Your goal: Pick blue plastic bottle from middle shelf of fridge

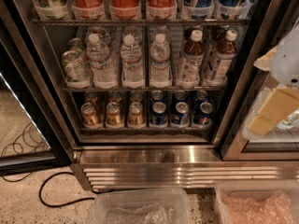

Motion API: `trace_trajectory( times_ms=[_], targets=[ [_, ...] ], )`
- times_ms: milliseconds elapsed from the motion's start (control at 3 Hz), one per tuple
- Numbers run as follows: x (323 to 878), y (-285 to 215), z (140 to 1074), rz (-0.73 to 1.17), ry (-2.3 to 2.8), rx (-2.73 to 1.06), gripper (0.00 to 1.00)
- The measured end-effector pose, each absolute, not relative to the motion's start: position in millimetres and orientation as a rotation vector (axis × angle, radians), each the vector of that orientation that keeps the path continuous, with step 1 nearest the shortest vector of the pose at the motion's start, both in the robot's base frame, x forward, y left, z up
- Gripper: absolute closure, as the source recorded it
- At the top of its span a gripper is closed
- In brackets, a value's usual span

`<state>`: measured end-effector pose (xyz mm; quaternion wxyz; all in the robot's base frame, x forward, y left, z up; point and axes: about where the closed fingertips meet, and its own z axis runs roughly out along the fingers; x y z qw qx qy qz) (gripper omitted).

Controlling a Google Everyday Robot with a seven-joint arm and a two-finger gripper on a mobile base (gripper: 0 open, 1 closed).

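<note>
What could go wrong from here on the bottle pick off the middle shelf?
1. The blue plastic bottle stands tight between a water bottle and a lookalike amber bottle; the wrong one may get grabbed or knocked over.
2. The gripper hangs at the right, outside the fridge; it might clip the dark frame swinging in.
3. Little headroom under the upper shelf, so lifting could catch the cap.
</note>
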<state>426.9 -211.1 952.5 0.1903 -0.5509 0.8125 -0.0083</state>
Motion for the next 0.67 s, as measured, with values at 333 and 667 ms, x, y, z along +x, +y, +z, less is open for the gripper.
trace_trajectory(
  times_ms=[333, 667],
  targets=[
    [409.1, -217.2, 888.3, 0.180, 2.375, -1.275, 0.00],
    [428.4, -208.0, 836.1, 0.332, 2.350, -1.175, 0.00]
  ],
)
